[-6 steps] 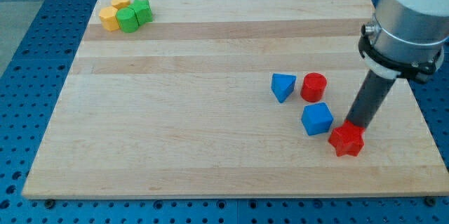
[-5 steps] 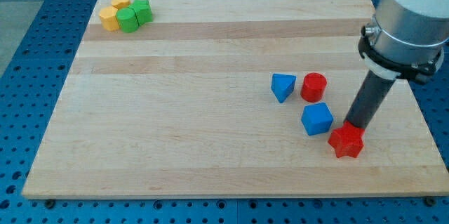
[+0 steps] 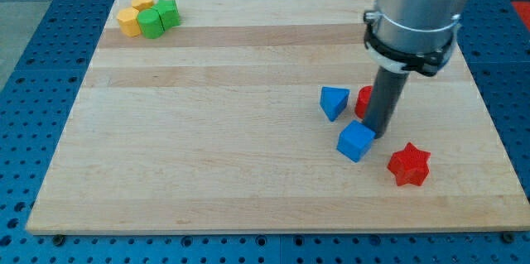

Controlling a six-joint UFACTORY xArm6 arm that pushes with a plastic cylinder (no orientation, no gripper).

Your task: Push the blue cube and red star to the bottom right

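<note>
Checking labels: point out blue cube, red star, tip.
blue cube (image 3: 356, 141), camera view, top face.
red star (image 3: 409, 165), camera view, centre of top.
my tip (image 3: 377, 133), camera view, rod's very end, against the cube.

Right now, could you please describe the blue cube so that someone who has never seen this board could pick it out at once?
Start at the wooden board and go to the cluster of red and blue blocks in its right half. The blue cube is the block directly at my tip, on the tip's lower left. Unlike the blue triangular block above it, it is square-faced, and the red star lies apart to its lower right.
</note>
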